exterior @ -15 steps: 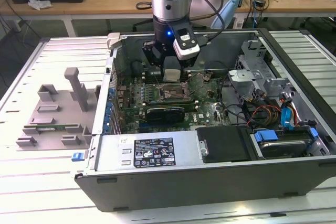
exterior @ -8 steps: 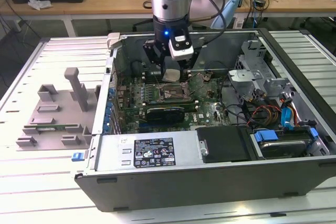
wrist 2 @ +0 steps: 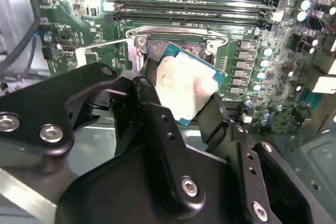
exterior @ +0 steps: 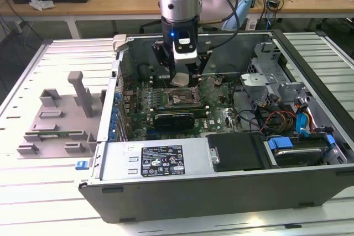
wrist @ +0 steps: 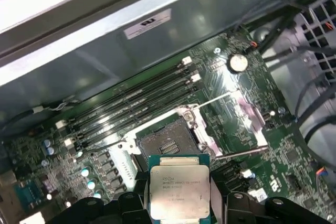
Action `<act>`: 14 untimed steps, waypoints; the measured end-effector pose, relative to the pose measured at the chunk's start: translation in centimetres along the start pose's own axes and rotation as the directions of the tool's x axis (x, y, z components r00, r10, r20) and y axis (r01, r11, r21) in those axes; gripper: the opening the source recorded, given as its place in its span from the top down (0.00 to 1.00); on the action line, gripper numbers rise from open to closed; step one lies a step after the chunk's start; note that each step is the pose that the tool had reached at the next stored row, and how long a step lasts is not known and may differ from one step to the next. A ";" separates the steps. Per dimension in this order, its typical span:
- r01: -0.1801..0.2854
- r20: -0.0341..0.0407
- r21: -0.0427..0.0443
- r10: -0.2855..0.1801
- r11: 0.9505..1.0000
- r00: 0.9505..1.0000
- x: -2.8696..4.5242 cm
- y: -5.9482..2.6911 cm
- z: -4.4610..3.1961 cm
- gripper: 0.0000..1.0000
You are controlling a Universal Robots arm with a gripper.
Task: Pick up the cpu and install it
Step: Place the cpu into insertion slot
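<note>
Black finger links of the gripper (wrist 2: 181, 95) loom closest in the second wrist view, and they are clamped on the cpu (wrist 2: 189, 85), pinching it by two opposite edges with its pale, smeared face showing. In the first wrist view the chip's silvery face sits square between the fingertips (wrist: 137, 195), green rim peeking out along its edge. It is up in the air, not seated: the socket (wrist: 168, 142) lies bare on the motherboard (wrist: 239, 90) just past the chip, with its metal retaining frame (wrist: 247, 116) swung open to one side. A row of long dark memory slots (wrist: 131, 103) runs along the socket's far side. From the exterior view, the arm reaches straight down into the open computer case (exterior: 221, 192), with the gripper hanging over the middle of the board and the chip directly above the socket. Off to the exterior view's left, a grey fixture block (exterior: 61, 120) sits on the slatted table (exterior: 33, 192), well apart from the action.
</note>
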State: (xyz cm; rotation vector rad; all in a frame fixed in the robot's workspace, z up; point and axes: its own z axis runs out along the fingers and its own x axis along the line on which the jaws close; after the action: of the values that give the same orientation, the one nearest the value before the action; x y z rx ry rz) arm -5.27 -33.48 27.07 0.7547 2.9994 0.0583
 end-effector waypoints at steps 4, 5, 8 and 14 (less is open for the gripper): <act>-0.060 0.003 0.002 0.060 0.998 0.998 0.00 0.00 0.00 0.45; -0.075 0.004 0.003 0.075 0.997 0.997 0.00 0.00 0.00 0.45; -0.135 0.007 0.005 0.135 0.991 0.991 0.00 0.00 0.00 0.45; -0.279 0.015 0.009 0.279 0.960 0.960 0.00 0.00 0.00 0.45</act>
State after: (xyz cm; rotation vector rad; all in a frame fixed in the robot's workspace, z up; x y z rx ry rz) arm -5.27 -33.48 27.07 1.1690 2.8585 0.0471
